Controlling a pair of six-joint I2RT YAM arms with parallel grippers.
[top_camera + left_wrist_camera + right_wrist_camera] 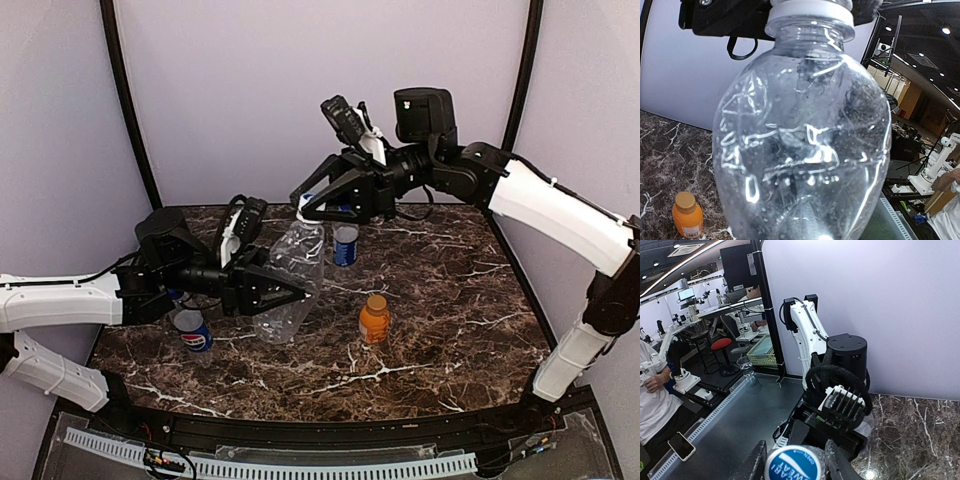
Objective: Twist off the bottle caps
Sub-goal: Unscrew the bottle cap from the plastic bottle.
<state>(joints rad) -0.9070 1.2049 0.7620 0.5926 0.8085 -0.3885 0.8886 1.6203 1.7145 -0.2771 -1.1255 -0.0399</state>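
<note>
Four bottles in view, one in work.

Hold: left end effector (290,293) is clamped on the dented belly of the clear bottle (300,250), which tilts with its neck toward 12 o'clock.

Grip: right end effector (792,465) is closed narrow on the white cap (810,9), fingers (756,467) at 9 and 3 o'clock of it.

Note for the twist: keep the wrist axis along the neck, pinch the cap only, and hold the soft body firm so it cannot turn along.

Contents:
- Clear bottle: droplets on the walls, no liquid seen.
- orange bottle (374,320): 4 o'clock on the counter (450,300), capped, looks full.
- blue-label bottle (345,245) at 1 o'clock and Pepsi bottle (195,335) at 8 o'clock: levels unreadable.
</note>
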